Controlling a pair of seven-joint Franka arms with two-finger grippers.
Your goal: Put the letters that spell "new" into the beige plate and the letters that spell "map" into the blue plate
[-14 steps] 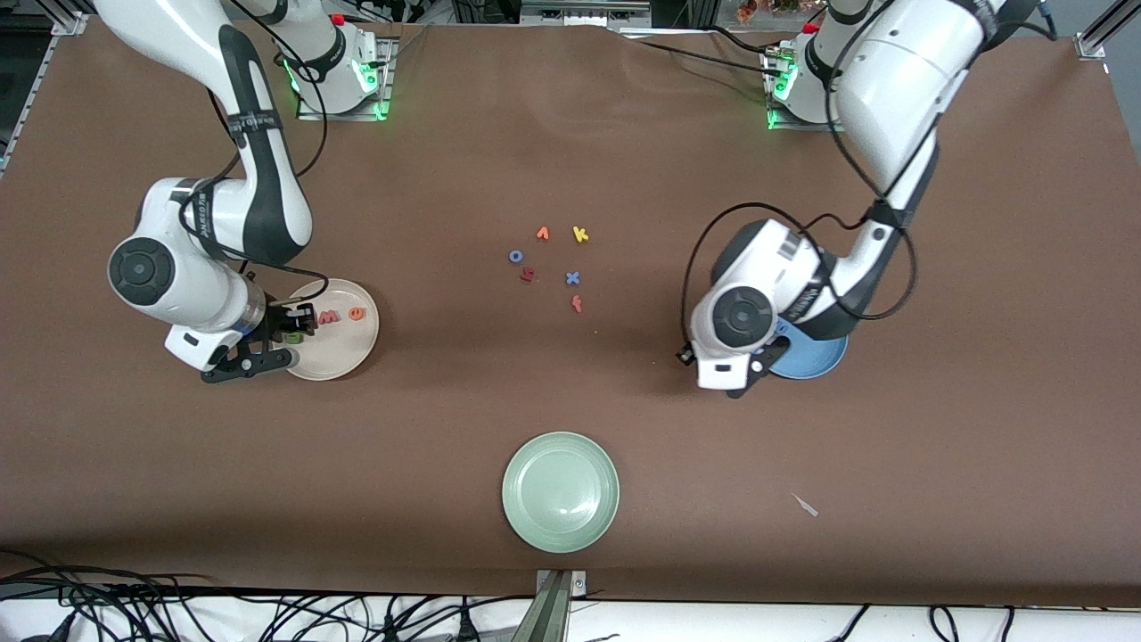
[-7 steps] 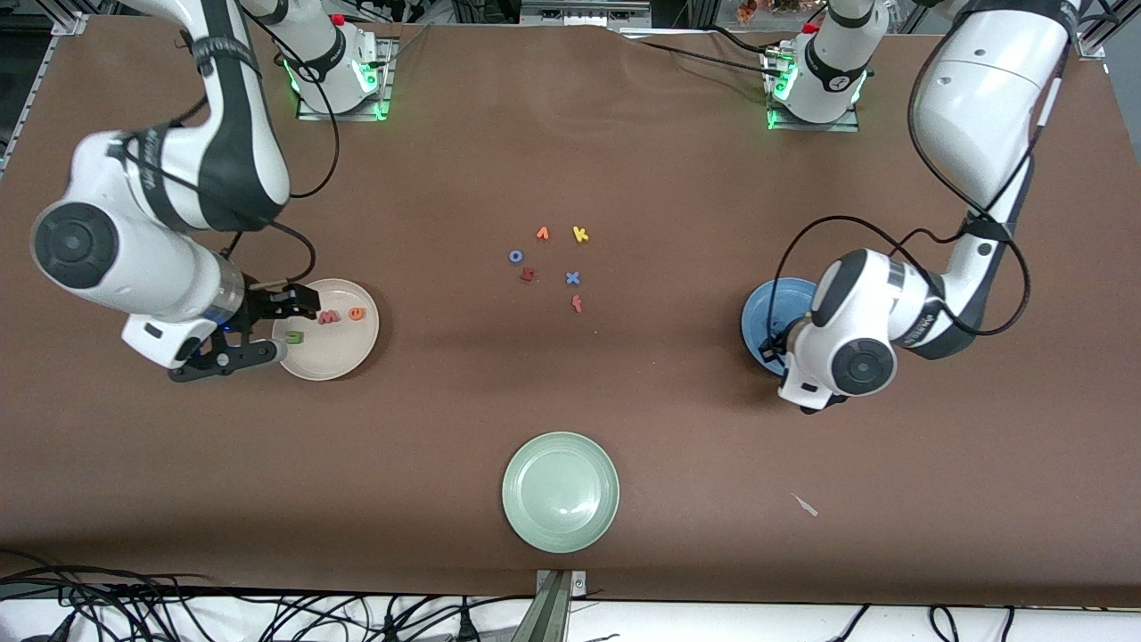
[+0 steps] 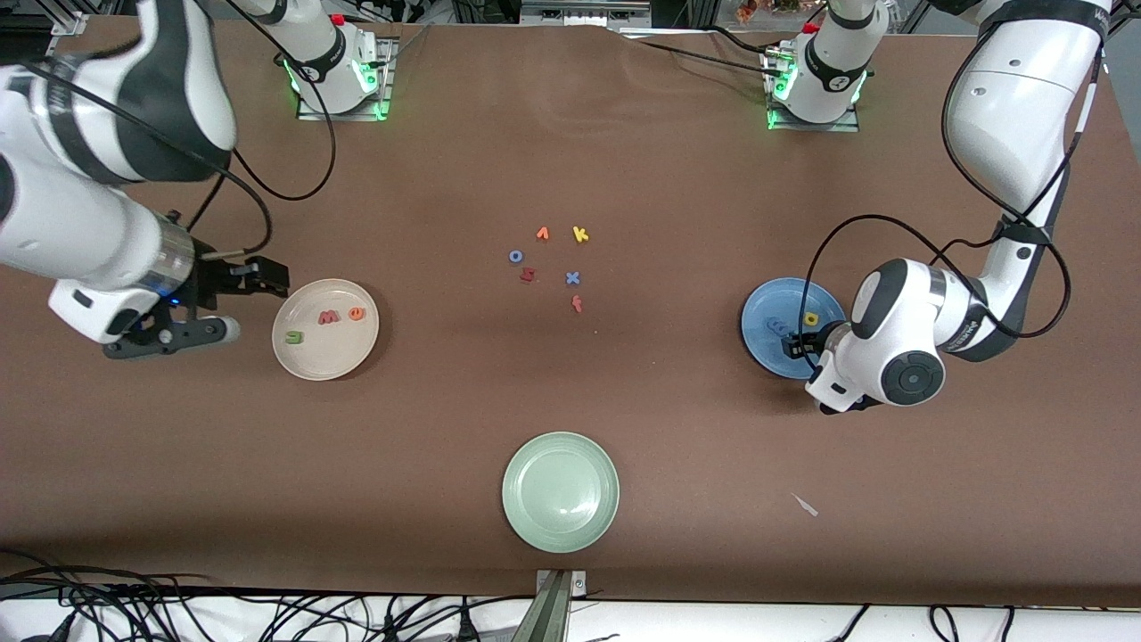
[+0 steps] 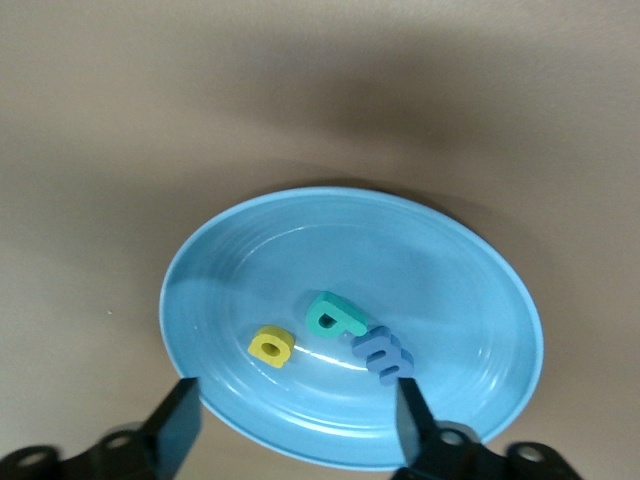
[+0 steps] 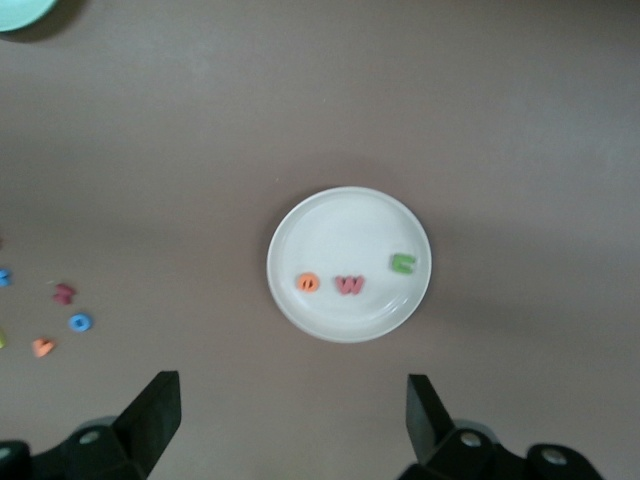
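Note:
The beige plate (image 3: 325, 357) holds the green n (image 3: 293, 337), pinkish-red w (image 3: 329, 316) and orange e (image 3: 357, 313). My right gripper (image 3: 242, 301) hangs open and empty above the table beside that plate, toward the right arm's end. The right wrist view shows the plate (image 5: 345, 225) with all three letters, past the gripper (image 5: 290, 420). The blue plate (image 3: 765, 308) holds the yellow a (image 3: 810, 318). My left gripper (image 3: 796, 346) stands open low over its rim. In the left wrist view the yellow a (image 4: 270, 346), teal p (image 4: 333, 314) and blue m (image 4: 382, 354) lie in the blue plate (image 4: 450, 270), just ahead of the gripper (image 4: 297, 430).
A pale green plate (image 3: 560, 491) sits near the front edge. Several loose letters lie mid-table: orange v (image 3: 542, 234), yellow y (image 3: 580, 234), blue x (image 3: 572, 278), dark red h (image 3: 527, 275). A small scrap (image 3: 805, 505) lies nearer the front camera than the blue plate.
The right gripper let go of the green n in the beige plate, opened, rose and drew off toward its end. The left hand swung aside, uncovering the blue plate, and opened.

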